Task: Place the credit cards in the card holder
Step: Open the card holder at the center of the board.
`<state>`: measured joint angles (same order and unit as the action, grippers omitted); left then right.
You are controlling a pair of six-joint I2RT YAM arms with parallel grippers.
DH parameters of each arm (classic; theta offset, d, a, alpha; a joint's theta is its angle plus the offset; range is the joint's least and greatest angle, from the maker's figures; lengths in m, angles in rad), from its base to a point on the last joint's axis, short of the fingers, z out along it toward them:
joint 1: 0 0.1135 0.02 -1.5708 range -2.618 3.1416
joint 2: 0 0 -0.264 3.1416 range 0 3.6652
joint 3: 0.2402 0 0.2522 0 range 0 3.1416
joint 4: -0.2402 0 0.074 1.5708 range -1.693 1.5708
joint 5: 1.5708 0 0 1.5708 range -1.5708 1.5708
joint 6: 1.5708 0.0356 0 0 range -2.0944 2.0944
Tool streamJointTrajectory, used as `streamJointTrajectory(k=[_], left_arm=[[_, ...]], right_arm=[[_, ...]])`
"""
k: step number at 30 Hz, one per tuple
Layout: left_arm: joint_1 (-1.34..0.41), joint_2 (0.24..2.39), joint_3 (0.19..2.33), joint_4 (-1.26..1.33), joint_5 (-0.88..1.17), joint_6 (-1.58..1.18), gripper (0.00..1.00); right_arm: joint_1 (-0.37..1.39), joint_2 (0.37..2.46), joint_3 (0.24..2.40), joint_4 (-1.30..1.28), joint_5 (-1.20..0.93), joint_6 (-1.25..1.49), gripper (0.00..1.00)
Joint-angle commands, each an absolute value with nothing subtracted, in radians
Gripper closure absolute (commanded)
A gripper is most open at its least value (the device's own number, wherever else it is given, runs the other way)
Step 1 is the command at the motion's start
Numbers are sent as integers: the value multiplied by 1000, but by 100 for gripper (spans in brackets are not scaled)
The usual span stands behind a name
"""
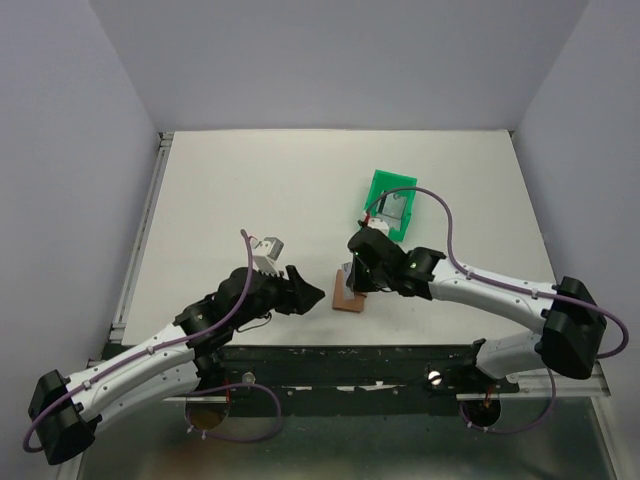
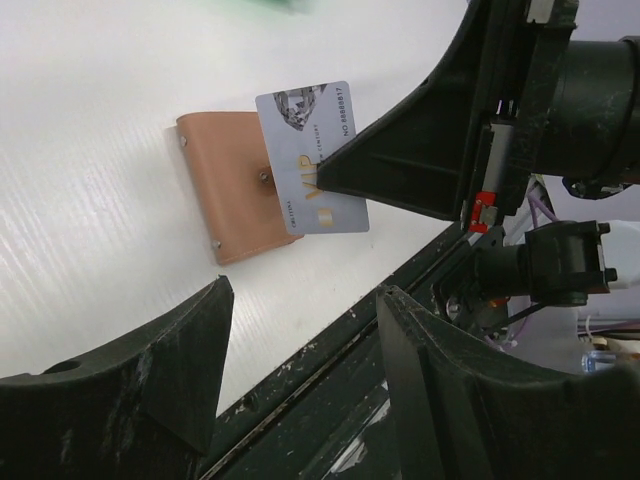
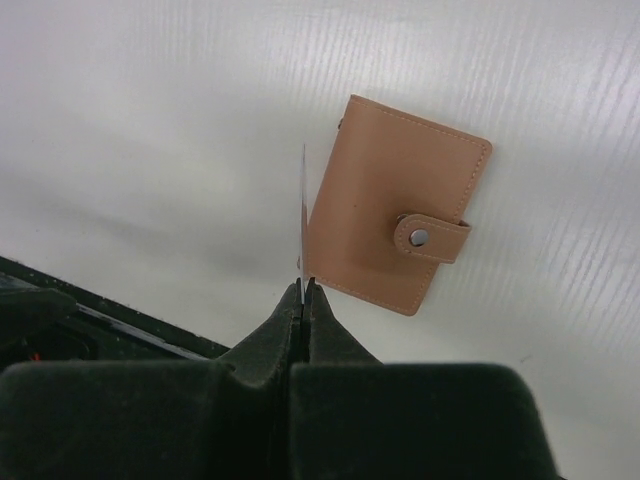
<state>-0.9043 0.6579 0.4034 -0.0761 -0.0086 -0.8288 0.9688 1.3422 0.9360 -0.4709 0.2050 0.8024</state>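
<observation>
pinching one credit card point(image 2: 312, 160), the right gripper point(image 3: 303, 290) risks bending it on the still snapped card holder point(image 3: 390, 200), while the left gripper point(image 2: 303, 300) hangs open.

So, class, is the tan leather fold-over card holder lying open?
No, the card holder lies folded shut, its snap tab fastened across the front.

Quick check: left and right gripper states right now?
Left gripper: open, holding nothing.
Right gripper: shut on a credit card, close to the card holder.
</observation>
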Motion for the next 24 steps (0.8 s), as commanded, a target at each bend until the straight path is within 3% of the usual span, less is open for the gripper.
streamJointTrajectory(k=[1, 11, 24], left_arm=[[-899, 660, 380, -71, -15, -841, 30], [-899, 667, 382, -75, -14, -839, 30], [-899, 716, 388, -51, -6, -833, 30]], right_arm=[[954, 1419, 991, -552, 212, 847, 100], [937, 1519, 1019, -667, 270, 871, 100], [930, 1460, 980, -727, 328, 887, 100]])
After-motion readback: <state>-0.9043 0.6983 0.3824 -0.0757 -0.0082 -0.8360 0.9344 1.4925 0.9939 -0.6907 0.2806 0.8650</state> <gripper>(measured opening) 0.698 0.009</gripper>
